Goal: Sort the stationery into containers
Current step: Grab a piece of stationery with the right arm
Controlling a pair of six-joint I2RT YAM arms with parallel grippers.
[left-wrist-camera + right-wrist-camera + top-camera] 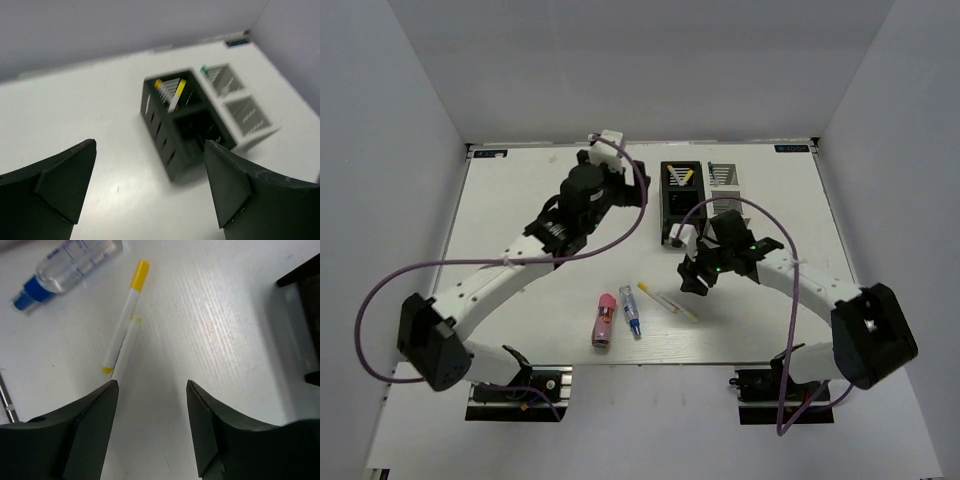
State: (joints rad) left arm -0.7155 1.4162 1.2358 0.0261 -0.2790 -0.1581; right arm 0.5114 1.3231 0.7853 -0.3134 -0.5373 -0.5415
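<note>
The black organiser (680,195) and the white organiser (725,180) stand side by side at the back of the table. In the left wrist view the black one (172,130) holds yellow-ended pens (170,92), and the white one (242,110) holds a green-ended pen (204,69). Two yellow-ended pens (667,300) lie together on the table, next to a clear blue-tipped tube (631,311) and a pink tube (604,320). My right gripper (152,405) is open and empty, low over the table just right of the pens (127,320). My left gripper (150,185) is open and empty, left of the black organiser.
White walls enclose the table on three sides. The clear tube (75,262) lies just beyond the pens in the right wrist view. A corner of the black organiser (307,315) shows at that view's right edge. Purple cables loop off both arms.
</note>
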